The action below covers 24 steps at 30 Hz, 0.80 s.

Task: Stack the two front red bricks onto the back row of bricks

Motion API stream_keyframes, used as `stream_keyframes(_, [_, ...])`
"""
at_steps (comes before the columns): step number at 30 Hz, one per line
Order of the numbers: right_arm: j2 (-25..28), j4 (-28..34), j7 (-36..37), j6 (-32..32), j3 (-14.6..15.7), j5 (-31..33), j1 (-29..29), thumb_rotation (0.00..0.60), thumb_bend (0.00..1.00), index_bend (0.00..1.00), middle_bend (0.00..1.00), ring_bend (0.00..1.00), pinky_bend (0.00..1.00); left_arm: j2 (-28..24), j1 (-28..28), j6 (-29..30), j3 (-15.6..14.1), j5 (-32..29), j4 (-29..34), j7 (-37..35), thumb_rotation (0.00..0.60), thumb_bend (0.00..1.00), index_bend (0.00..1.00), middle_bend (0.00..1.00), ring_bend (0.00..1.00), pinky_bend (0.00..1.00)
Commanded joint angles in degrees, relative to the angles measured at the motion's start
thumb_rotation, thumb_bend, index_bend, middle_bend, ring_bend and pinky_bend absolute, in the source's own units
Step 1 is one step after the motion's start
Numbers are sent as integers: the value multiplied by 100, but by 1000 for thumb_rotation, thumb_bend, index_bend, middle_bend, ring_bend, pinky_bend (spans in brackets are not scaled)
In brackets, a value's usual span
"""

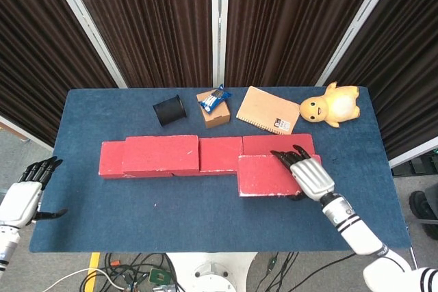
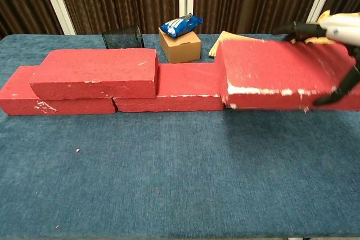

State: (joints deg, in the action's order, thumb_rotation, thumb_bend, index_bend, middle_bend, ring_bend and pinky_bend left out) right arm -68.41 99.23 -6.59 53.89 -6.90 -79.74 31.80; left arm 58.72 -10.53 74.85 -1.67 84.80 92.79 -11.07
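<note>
Cut off by the chest view's right edge: the right hand and the right end of the lifted red brick it holds. Hidden behind that brick in the chest view — the back row's right brick, most of the notebook, nearly all of the yellow plush toy. Left hand seen only in the head view, its arm cut off at the lower left corner. Print on the blue snack packet too small to read.
</note>
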Motion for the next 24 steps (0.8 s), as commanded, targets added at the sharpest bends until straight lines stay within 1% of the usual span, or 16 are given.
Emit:
stream_keyframes(1, [145, -261, -32, -430, -298, 162, 439, 600, 0, 0, 296, 192, 0, -5, -7, -19, 13, -11, -2, -29, 600, 0, 7, 0, 0, 0])
stream_keyframes(5, [51, -759, 108, -1072, -460, 370, 936, 600, 0, 0, 289, 192, 0, 14, -33, -90, 39, -41, -32, -131, 600, 0, 7, 0, 0, 0])
stream_keyframes(8, [-100, -1092, 183, -1361, -498, 468, 1186, 600, 0, 0, 288, 192, 0, 29, -56, -149, 54, -56, -67, -204, 600, 0, 7, 0, 0, 0])
stream_keyframes(18, [-693, -1736, 306, -1895, -560, 981, 1722, 600, 0, 0, 288, 192, 0, 87, -28, -75, 66, 11, -155, -148, 600, 0, 7, 0, 0, 0])
stream_keyframes(24, [-1033, -1943, 174, -1933, -587, 1235, 1965, 600, 0, 0, 288, 192, 0, 107, 10, -29, 61, 32, -204, -200, 600, 0, 7, 0, 0, 0])
